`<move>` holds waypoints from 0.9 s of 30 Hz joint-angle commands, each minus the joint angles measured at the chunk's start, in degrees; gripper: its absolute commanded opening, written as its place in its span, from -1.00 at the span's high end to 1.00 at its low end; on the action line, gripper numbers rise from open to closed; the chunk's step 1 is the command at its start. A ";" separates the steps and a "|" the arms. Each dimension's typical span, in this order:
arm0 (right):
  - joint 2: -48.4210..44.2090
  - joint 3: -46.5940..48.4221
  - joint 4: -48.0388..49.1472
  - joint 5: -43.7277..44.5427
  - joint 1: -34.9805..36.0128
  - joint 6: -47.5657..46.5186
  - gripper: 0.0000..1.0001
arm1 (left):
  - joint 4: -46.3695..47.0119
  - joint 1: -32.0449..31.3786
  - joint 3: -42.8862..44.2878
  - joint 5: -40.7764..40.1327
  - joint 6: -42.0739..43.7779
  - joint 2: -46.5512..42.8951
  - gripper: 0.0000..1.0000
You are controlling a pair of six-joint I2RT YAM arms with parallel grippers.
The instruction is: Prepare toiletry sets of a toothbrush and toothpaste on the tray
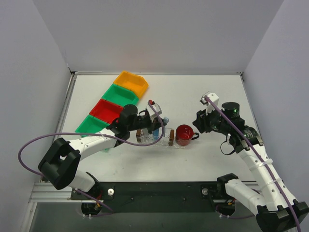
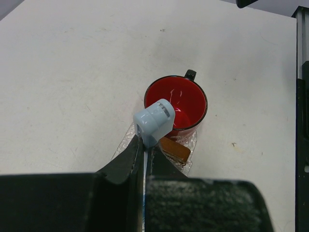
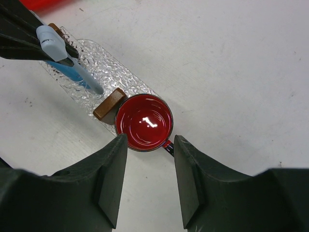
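My left gripper (image 1: 155,126) (image 2: 146,145) is shut on the pale blue toothbrush. The toothbrush's pale blue cap (image 2: 154,121) (image 3: 50,41) sticks out past the fingertips, above the clear textured tray (image 1: 164,142) (image 2: 123,142) (image 3: 116,72). Below the cap the toothbrush's slim handle hangs down over the tray. My right gripper (image 1: 199,121) (image 3: 149,139) hovers open on the cup's side of the tray, with nothing between its fingers.
A red cup (image 1: 184,134) (image 2: 176,101) (image 3: 145,122) stands at the tray's right end, against a brown handle (image 2: 175,149) (image 3: 108,107). A row of bins runs along the left: orange (image 1: 131,82), green (image 1: 120,94), red (image 1: 108,110), green (image 1: 91,124).
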 commanded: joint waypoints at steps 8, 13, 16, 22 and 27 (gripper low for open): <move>0.61 -0.55 2.13 -1.56 -0.36 -0.65 0.23 | 5.48 -0.21 -0.51 -1.24 -1.56 1.42 1.00; 0.61 -0.55 2.22 -1.65 -0.36 -0.65 0.23 | 5.48 -0.21 -0.60 -1.33 -1.47 1.68 1.00; 0.52 -0.72 2.22 -1.65 -0.36 -0.74 0.23 | 5.31 -0.20 -0.43 -1.24 -1.38 1.94 1.00; 0.52 -0.81 2.21 -1.56 -0.44 -0.92 0.23 | 4.34 -0.12 0.19 -0.89 -1.12 2.56 1.00; 0.61 -0.99 2.13 -1.56 -0.36 -1.00 0.23 | 4.08 -0.21 0.10 -0.80 -0.50 2.47 1.00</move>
